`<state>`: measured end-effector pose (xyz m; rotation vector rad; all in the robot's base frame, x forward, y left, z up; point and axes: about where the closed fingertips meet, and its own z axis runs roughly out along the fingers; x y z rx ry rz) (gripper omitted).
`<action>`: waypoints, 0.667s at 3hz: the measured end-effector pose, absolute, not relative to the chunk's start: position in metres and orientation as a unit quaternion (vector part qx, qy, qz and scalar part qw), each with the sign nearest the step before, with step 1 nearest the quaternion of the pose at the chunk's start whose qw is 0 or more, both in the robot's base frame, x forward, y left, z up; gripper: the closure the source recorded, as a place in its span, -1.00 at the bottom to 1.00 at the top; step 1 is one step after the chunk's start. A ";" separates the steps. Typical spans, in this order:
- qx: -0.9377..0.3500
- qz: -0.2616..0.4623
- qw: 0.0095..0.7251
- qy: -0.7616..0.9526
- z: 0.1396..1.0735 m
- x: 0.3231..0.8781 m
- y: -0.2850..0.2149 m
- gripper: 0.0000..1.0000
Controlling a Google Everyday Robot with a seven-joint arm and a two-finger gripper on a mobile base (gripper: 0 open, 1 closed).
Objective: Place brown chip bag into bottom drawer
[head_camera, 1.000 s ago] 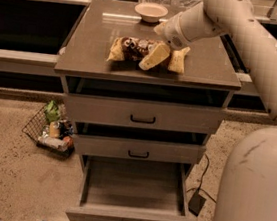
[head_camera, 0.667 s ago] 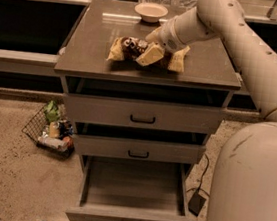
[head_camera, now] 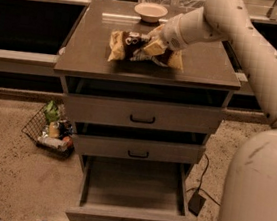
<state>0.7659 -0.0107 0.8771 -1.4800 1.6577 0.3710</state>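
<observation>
Your gripper sits in the upper centre of the frame, down on the right half of the brown chip bag. From this angle you cannot tell whether it is clamped on the bag or merely resting against it. The bag lies flat on the cabinet top, its dark middle partly hidden beneath the gripper and its tan ends showing on either side. Behind it, near the back edge of the top, stands a small round beige bowl, apart from the bag.

The pale arm runs from the gripper up and to the right, then drops along the right edge of the frame to the robot's body.

Below the top, the top drawer and the middle drawer each stand slightly out. The bottom drawer is pulled well out at the lower centre, and you can see into its tray. Left of the cabinet, a wire basket of groceries sits on the floor; to the right, a small black box lies on a cable.
</observation>
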 end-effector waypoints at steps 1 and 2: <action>-0.582 0.156 0.471 0.645 0.914 0.732 -0.038 1.00; -0.577 0.177 0.471 0.643 0.935 0.689 -0.072 1.00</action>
